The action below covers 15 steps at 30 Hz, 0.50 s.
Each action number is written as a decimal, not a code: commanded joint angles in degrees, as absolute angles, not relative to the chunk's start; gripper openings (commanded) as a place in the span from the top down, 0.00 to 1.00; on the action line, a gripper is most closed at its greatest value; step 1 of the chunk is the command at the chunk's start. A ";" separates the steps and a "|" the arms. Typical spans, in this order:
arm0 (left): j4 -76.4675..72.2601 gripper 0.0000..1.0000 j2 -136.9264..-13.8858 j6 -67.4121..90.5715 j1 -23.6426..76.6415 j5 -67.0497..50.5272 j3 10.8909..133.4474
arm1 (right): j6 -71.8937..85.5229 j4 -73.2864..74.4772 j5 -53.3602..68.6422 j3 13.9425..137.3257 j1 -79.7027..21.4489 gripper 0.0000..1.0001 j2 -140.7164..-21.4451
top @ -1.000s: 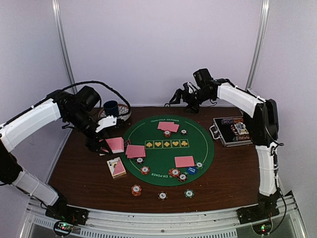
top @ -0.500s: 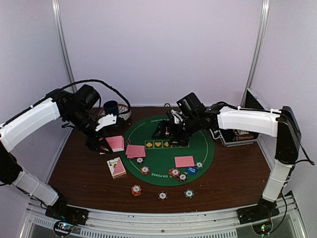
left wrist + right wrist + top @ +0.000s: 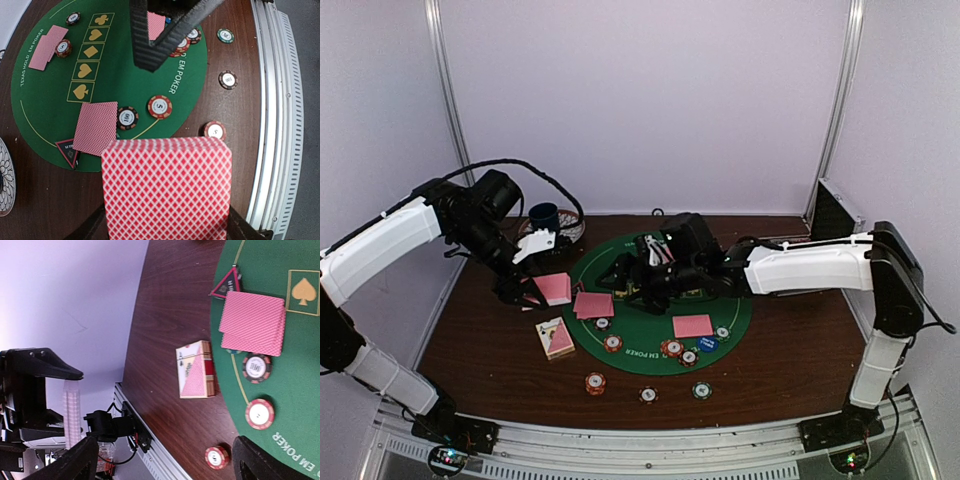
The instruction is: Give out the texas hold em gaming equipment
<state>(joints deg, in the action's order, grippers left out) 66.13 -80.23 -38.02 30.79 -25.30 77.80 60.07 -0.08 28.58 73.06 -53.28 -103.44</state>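
My left gripper (image 3: 535, 290) is shut on a stack of pink-backed playing cards (image 3: 166, 187), held above the table left of the green mat (image 3: 650, 310). My right gripper (image 3: 620, 282) reaches left across the mat and stands open with nothing between its fingers (image 3: 70, 465). Just below it lie two fanned cards (image 3: 253, 324) and the black-red triangular marker (image 3: 226, 286). A second card pile (image 3: 692, 326) lies on the mat's right, next to the blue button (image 3: 708, 343). Striped chips (image 3: 613, 343) sit round the mat's front rim, and three more (image 3: 648, 395) lie on the wood.
A card box (image 3: 555, 337) lies on the wood left of the mat. The dark blue cup (image 3: 544, 216) and its patterned saucer (image 3: 568, 232) stand at the back left. A dark case (image 3: 833, 212) is at the back right. The table's metal rail (image 3: 272, 125) runs along the front.
My right arm has swung from the back of the table down and left across the mat, ending close to the left gripper. The left gripper and its cards have stayed put.
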 commanded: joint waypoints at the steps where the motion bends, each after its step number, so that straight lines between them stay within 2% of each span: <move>1: 65.40 1.00 -78.78 -37.64 30.59 -26.84 79.54 | 64.78 -9.23 29.00 75.59 -55.28 0.06 -106.34; 15: 65.22 1.00 -79.22 -37.70 30.58 -27.11 79.60 | 68.16 -16.69 32.88 76.74 -55.90 0.08 -108.42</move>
<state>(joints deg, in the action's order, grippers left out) 66.11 -80.23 -38.00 30.79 -25.56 77.80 66.52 -12.21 31.46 74.91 -55.79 -107.72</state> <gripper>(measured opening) 0.660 0.925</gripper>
